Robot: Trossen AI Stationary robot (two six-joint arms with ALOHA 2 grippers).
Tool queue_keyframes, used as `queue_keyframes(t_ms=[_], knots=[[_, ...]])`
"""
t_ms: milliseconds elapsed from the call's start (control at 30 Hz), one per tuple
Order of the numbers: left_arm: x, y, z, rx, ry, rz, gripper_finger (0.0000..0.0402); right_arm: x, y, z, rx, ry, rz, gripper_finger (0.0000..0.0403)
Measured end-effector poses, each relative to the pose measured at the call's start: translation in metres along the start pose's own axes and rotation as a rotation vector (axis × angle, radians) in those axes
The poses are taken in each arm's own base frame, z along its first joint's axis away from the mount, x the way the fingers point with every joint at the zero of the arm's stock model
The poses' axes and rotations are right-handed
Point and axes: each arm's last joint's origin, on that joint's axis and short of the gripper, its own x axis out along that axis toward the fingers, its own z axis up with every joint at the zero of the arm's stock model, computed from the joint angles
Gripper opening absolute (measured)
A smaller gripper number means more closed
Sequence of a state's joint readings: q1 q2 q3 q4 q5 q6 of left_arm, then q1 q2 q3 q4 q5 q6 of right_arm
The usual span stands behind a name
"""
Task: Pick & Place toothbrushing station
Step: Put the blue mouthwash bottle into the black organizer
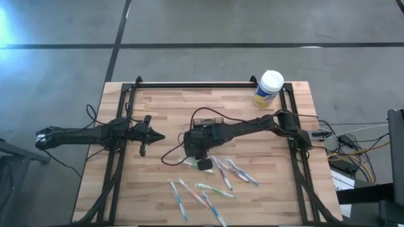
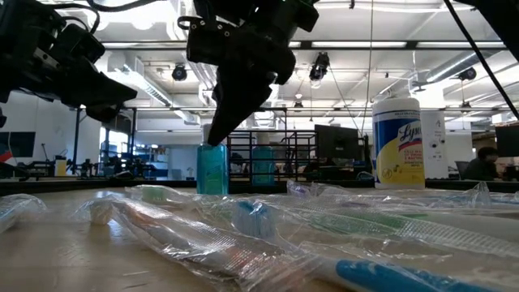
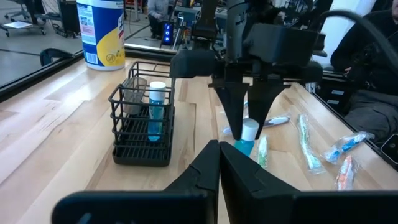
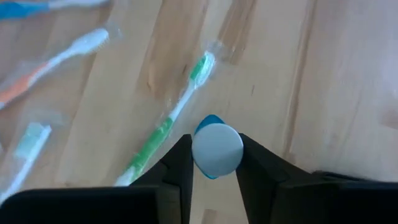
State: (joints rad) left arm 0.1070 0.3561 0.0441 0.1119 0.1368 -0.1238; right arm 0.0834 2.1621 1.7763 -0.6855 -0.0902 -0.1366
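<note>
The toothbrushing station, a black wire-mesh holder (image 3: 143,127), stands on the table's middle (image 1: 207,119). An upright blue tube with a white cap (image 3: 155,109) stands in it. My right gripper (image 3: 247,118) points down beside the holder, on its near side, and is shut on a small teal bottle with a white cap (image 2: 212,170). My left gripper (image 3: 219,165) is shut and empty, level above the table left of centre (image 1: 154,135). Wrapped toothbrushes (image 1: 218,173) lie on the table's near half. My right gripper pinches the teal bottle's white cap (image 4: 216,148) between its two fingers, one on each side. The fingers (image 3: 233,102) come from above, pointing down. The bottle stands upright below them; whether its bottom rests on the table I cannot tell.
A white-lidded canister with a yellow label (image 1: 269,88) stands at the far right of the table. A green wrapped toothbrush (image 4: 168,124) lies right beside the teal bottle. Several more wrapped toothbrushes (image 1: 189,192) lie toward the near edge. Black frame rails (image 1: 189,84) run along the table's edges.
</note>
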Motion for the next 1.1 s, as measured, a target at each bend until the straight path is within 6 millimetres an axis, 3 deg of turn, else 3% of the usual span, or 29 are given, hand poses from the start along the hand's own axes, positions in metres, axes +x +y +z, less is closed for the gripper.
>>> queue_keyframes(t_ms=[267, 567, 733, 1100], knots=[[0.000, 0.000, 0.000, -0.001, 0.001, 0.000, 0.0014, -0.027, 0.003, 0.009, -0.004, -0.079, 0.013, 0.0084], [0.000, 0.000, 0.000, -0.007, 0.001, 0.001, 0.0014, -0.112, 0.012, 0.004, 0.006, -0.267, 0.030, 0.0084], [0.000, 0.000, 0.000, -0.007, 0.002, 0.001, 0.0014, -0.155, 0.020, -0.024, 0.058, -0.413, 0.026, 0.0084], [0.000, 0.000, 0.000, -0.007, 0.000, 0.007, 0.0014, -0.217, 0.035, -0.109, 0.143, -0.672, -0.035, 0.0084]])
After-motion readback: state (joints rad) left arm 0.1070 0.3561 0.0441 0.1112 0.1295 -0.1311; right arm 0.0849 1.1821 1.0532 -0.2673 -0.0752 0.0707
